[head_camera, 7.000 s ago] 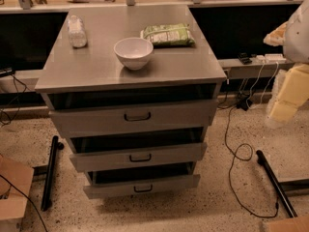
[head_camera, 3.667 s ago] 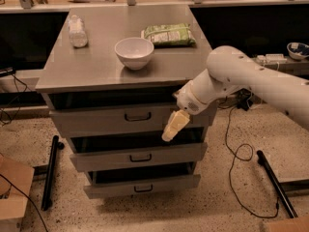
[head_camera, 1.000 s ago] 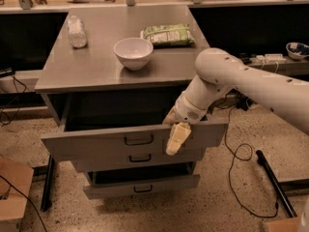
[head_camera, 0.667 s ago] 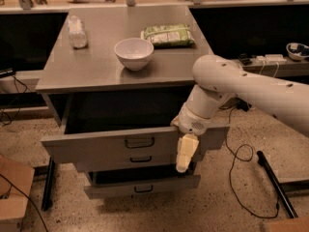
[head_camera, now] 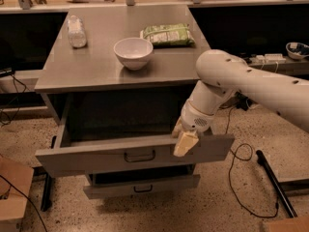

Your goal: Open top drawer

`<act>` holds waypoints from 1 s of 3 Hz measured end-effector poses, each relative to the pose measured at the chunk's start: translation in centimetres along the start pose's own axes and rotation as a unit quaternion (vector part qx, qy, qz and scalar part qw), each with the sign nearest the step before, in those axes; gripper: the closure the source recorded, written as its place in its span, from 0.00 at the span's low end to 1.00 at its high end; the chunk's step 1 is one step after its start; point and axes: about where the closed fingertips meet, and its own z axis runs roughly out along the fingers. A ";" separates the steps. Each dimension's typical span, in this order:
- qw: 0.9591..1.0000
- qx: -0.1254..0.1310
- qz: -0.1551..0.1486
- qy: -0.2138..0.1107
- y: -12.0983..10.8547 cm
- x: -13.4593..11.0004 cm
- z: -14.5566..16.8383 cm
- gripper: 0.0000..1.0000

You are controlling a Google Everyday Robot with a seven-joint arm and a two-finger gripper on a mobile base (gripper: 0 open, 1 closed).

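The cream two-finger gripper (head_camera: 185, 143) hangs against the front's upper edge of the wide grey metal top drawer (head_camera: 87, 157), which stands far out. The gripper is partly open. The small black loop handle (head_camera: 139, 155) sits to the gripper's left, and a lower drawer lies below it.

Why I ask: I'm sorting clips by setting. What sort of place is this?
Probably a lab or workshop: a grey metal cabinet on a speckled floor, a cluttered bench behind, and a power strip. The gripper hangs at the front of the open top drawer, right of its handle.
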 end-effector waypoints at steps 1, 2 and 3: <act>1.000 0.000 0.000 0.000 -0.1 0.0 -0.1 0.80; 1.000 -0.014 0.007 0.018 3.2 0.9 0.2 0.00; 1.000 -0.014 0.007 0.018 3.2 0.9 0.2 0.00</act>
